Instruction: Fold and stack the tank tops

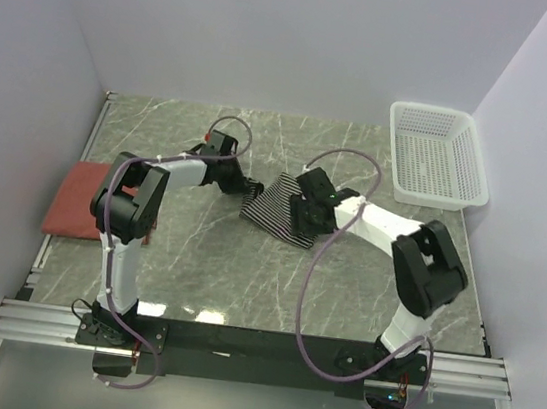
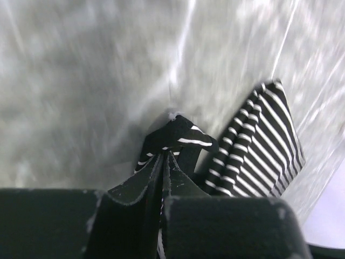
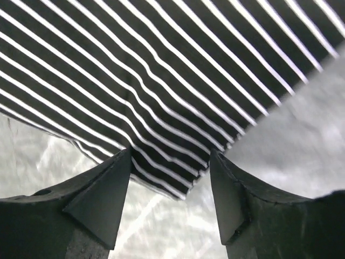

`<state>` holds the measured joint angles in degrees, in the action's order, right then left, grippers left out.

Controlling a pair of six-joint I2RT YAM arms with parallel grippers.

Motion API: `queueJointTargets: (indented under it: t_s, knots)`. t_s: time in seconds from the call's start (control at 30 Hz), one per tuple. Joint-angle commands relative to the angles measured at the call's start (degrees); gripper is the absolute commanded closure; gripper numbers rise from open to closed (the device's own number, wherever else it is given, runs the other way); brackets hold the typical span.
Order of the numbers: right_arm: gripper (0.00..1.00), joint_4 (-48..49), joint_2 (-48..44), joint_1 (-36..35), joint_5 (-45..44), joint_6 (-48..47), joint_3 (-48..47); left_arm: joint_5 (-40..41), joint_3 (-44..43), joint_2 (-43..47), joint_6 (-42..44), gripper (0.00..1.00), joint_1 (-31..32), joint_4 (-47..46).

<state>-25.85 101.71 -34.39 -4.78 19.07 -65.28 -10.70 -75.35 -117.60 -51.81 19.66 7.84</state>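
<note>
- Striped tank top [image 1: 271, 210] lies as a partly folded bundle at centre of the top view, on the marble table [image 1: 204, 276].
- Red tank top [image 1: 77, 201] sits folded at the left edge, well apart.
- Left gripper [image 2: 164, 162]: jaws pinched narrow on a bunched corner of the striped cloth.
- Right gripper [image 3: 170, 167]: jaws wide, straddling the cloth's edge, holding nothing.
- Step in hand, by my reading: folding the striped top.
- Next move likely calls for the right jaws to close on that edge, then both ends to be carried across together.
- White basket [image 1: 436, 155] stands at upper right, apart from the work.
</note>
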Motion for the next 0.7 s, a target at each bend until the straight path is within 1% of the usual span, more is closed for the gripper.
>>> queueJointTargets:
  t_s: [0.0, 0.03, 0.1, 0.17, 0.2, 0.23, 0.3, 0.33, 0.43, 0.53, 0.67]
  knots:
    - [0.32, 0.44, -7.65, 0.11, -2.96, 2.1, 1.56, 0.51, 5.3, 2.37, 0.39, 0.9, 0.82, -0.89]
    - [0.3, 1.58, -9.84, 0.11, -3.05, 2.29, 0.86, 0.33, 5.74, 2.81, 0.74, 0.9, 1.25, -0.89]
    - [0.27, 3.25, -11.18, 0.2, -4.71, 2.73, -0.11, 0.42, 5.65, 3.25, 1.45, 0.9, 1.78, 0.07]
    - [0.25, 5.18, -10.05, 0.29, -6.64, 1.77, -3.27, 0.07, 5.92, 3.87, 1.89, 0.89, 2.31, -0.1]
    - [0.25, 5.97, -8.82, 1.16, -5.95, 0.02, -4.58, -0.02, 5.74, 3.78, 1.98, 0.89, 2.4, -0.19]
    - [0.25, 7.03, -5.42, 1.52, -4.55, -1.3, -8.08, -0.37, 5.05, 3.35, 2.33, 0.89, 2.57, -0.19]
    - [0.25, 7.74, -1.27, 2.48, -2.27, -4.56, -11.87, -0.81, 3.64, 2.38, 2.77, 0.89, 2.66, 1.12]
    - [0.27, 7.13, 3.01, 3.1, -0.95, -5.79, -16.24, -1.08, 2.5, 1.42, 3.12, 0.9, 2.66, 1.3]
    - [0.27, 7.22, 9.53, 3.63, 2.12, -10.44, -22.41, -1.34, 0.83, 0.18, 3.56, 0.9, 2.93, 2.27]
    - [0.28, 6.08, 14.89, 4.24, 3.54, -13.35, -27.51, -1.61, 0.65, -0.26, 3.21, 0.9, 3.02, 1.92]
    - [0.3, 5.81, 18.87, 5.91, 4.6, -14.5, -31.05, -1.96, 0.47, -0.87, 3.21, 0.9, 3.1, 1.83]
